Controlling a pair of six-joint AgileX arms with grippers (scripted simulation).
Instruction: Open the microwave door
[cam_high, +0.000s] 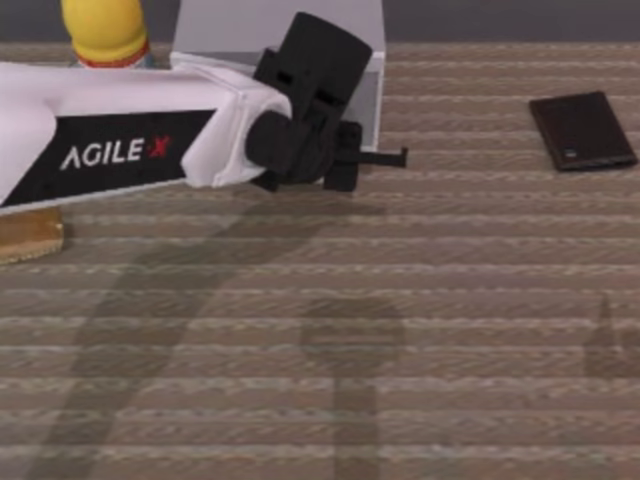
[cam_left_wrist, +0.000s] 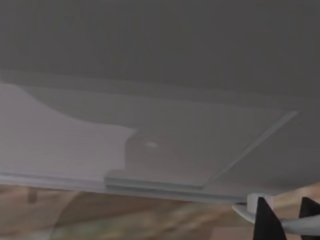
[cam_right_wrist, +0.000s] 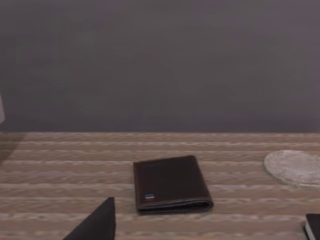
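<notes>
Far left of the worktop (cam_high: 300, 330), a yellow object (cam_high: 104, 30) stands at the back edge and a tan slab (cam_high: 28, 236) pokes out beneath my left arm (cam_high: 120, 125). That arm reaches across to the microwave (cam_high: 230, 25), which sits at the back, left of centre. My left end effector (cam_high: 385, 157) is right at the microwave's front right corner; from the wrist camera its dark fingertips (cam_left_wrist: 267, 222) sit on either side of a pale handle edge of the microwave door (cam_left_wrist: 150, 145), but whether they're pinching it I cannot tell. Further right, a dark wallet (cam_high: 582, 130) lies flat, well apart. My right end effector (cam_right_wrist: 97, 225) shows both fingers, wide open, near a pale round coaster (cam_right_wrist: 294, 167).
</notes>
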